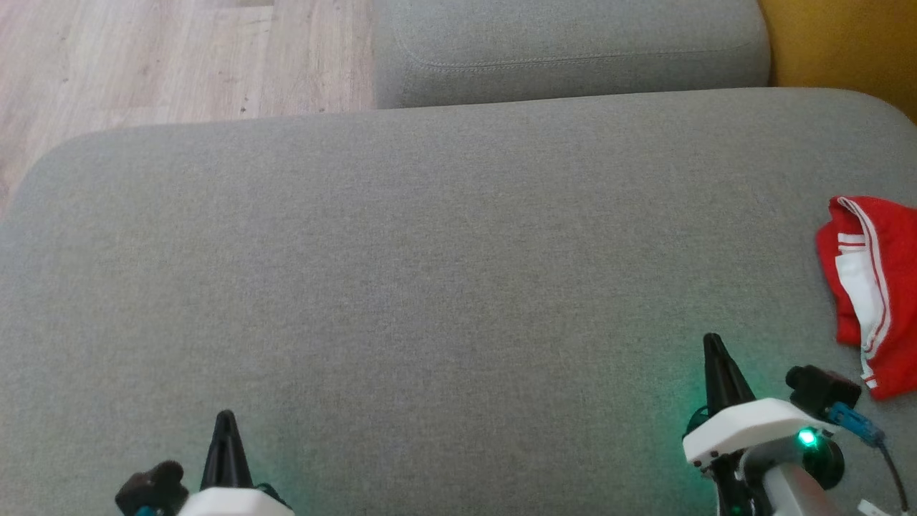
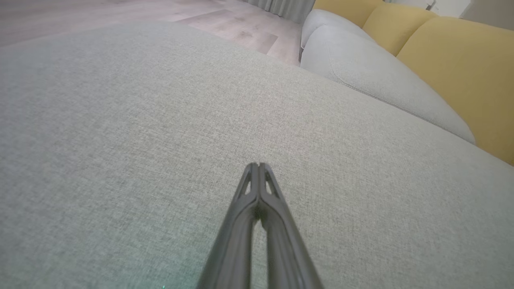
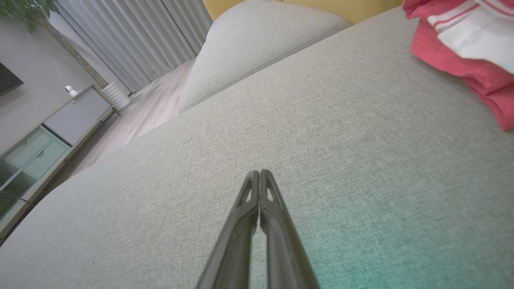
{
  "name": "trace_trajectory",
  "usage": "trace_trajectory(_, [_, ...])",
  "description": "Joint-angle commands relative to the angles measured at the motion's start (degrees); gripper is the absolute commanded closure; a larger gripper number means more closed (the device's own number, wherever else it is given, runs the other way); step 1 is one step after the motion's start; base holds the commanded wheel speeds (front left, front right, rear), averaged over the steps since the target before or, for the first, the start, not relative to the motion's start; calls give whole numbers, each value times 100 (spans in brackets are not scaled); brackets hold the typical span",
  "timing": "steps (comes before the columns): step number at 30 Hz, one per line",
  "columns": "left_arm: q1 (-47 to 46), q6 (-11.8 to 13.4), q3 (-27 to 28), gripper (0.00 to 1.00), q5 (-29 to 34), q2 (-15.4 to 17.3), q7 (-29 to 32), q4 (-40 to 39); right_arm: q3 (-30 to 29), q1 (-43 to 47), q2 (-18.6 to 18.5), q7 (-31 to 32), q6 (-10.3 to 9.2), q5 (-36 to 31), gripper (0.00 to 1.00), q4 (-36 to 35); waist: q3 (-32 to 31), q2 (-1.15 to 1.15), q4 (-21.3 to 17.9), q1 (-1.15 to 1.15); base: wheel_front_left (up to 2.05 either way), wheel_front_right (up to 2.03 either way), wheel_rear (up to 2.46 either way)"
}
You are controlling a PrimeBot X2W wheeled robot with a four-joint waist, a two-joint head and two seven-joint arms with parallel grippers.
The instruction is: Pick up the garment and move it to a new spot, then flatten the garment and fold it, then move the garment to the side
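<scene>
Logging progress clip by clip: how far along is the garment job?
Done: unclear. The red and white garment lies bundled at the right edge of the grey cushion, partly out of frame, so folded or bunched cannot be told. In hand: nothing; the left gripper and right gripper have fingers pressed together, empty. Left: if it is unfolded, the pickup, flattening, folding and setting aside.

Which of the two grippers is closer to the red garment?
The right gripper: the red garment lies just to its right, while the left gripper is far off across the grey cushion.
</scene>
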Motion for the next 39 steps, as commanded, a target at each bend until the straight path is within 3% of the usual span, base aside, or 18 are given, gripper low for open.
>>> trace_trajectory(1, [-284, -39, 83, 100, -138, 7, 41, -208, -12, -213, -13, 28, 3, 145, 100, -227, -1, 0, 0, 0, 0, 0, 0])
trace_trajectory(39, [-452, -340, 446, 100, -2511, 16, 680, -589, -380, -55, -17, 658, 9, 2529, 100, -957, -20, 0, -12, 0, 0, 0, 0])
